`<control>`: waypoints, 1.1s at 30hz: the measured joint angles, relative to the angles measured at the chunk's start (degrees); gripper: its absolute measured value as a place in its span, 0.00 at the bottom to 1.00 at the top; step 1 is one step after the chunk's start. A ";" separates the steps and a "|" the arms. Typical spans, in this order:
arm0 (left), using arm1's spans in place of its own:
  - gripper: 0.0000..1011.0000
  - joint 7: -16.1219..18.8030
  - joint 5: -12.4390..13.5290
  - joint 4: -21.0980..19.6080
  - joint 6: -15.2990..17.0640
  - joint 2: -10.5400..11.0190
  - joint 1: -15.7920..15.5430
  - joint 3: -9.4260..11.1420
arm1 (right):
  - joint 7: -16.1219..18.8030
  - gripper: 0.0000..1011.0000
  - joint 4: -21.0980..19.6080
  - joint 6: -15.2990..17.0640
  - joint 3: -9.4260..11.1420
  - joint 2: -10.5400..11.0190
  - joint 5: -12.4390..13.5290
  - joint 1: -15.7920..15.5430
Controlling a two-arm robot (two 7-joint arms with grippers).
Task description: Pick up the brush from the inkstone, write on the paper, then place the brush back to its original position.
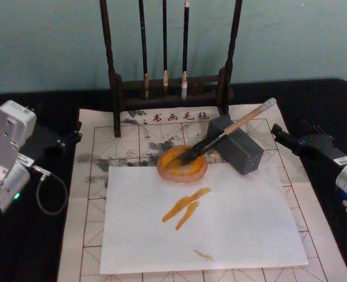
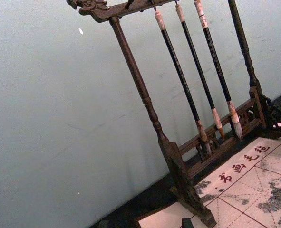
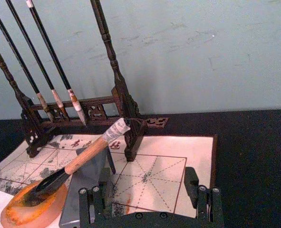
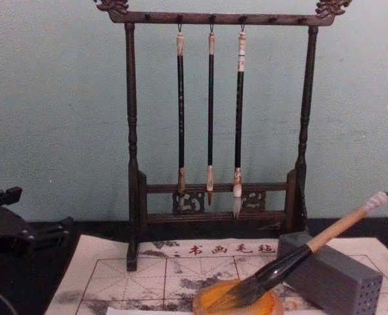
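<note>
- The brush (image 1: 232, 130) lay tilted: dark tuft down in the round orange inkstone (image 1: 183, 165), handle propped across the top edge of the grey block (image 1: 236, 144), whitish end cap up and pointing toward my right side.
- In the chest view the brush (image 4: 312, 249) rose from the inkstone (image 4: 238, 300) over the grey block (image 4: 331, 279), with its cap end free in the air.
- My right claw (image 1: 282, 138) sat just off the cap end, not touching it, fingers spread; the right wrist view showed both fingers (image 3: 95, 202) apart, with the brush (image 3: 85, 159) ahead and to one side.
- My left claw (image 1: 73, 137) was parked at the left edge of the paper (image 1: 97, 176), well apart from the brush. It was spread.
- A plain white sheet (image 1: 202, 223) lay over the gridded paper in front of the inkstone, with orange strokes on it.
- Handling guess: light, stiff wooden handle, smooth and round, so it could roll or pivot in a pinch. The tuft looked soft and wet and would drip or smear if swung.
- Best hold, in my view, was the bare light-wood stretch between the block and the cap, gripped across the shaft; not the black lower shaft or tuft.
- Risk: nudging the block would drop the handle, and a grip near the cap leaves a long lever.
- The rack (image 1: 167, 88) with three thin brushes (image 4: 210, 118) stood behind, not for this job.
</note>
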 joint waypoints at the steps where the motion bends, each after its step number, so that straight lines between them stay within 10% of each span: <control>1: 0.99 0.00 0.00 0.00 0.00 0.00 0.00 0.00 | 0.00 0.99 0.00 0.00 0.00 0.00 0.00 0.00; 33: 0.99 0.00 0.00 0.00 0.00 0.00 0.00 0.00 | 0.00 0.99 0.00 0.00 0.00 0.00 0.00 0.00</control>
